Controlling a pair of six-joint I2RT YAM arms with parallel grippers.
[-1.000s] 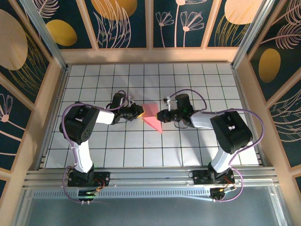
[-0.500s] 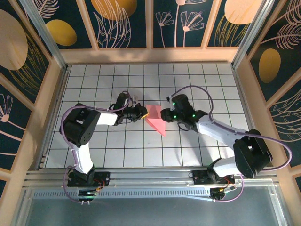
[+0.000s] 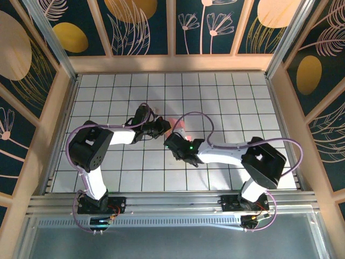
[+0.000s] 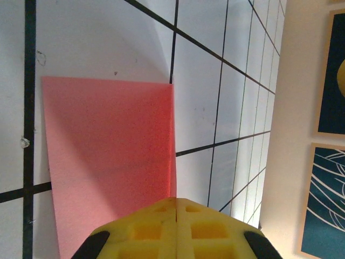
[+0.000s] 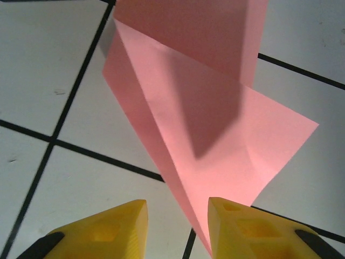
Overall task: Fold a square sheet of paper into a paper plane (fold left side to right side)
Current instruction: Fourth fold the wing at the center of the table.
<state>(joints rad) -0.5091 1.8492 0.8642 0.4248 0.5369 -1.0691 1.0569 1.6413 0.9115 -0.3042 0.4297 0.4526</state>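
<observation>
The salmon-pink sheet of paper point(image 5: 215, 140) lies partly folded on the white grid table, its narrow pointed end towards the right wrist camera. One flap point(image 5: 188, 32) stands up off the table. My left gripper point(image 4: 177, 200) is shut on the edge of that flap, and the pink paper point(image 4: 108, 140) spreads out beyond its yellow fingers. My right gripper point(image 5: 177, 210) is open at the paper's pointed end, with the right finger point(image 5: 242, 226) over the paper's edge. From above, the left gripper point(image 3: 164, 128) and right gripper point(image 3: 171, 141) crowd the paper point(image 3: 177, 127), hiding most of it.
The grid table point(image 3: 226, 97) is walled by wooden rails and patterned panels point(image 3: 172, 27). Purple cables loop over both arms, one arching above the right forearm point(image 3: 207, 127). The arm bases stand on the metal rail point(image 3: 172, 202) at the near edge.
The right arm has swung from the paper's right side round to its near side, gripper now at the pointed end. The left gripper has shifted slightly right over the paper.
</observation>
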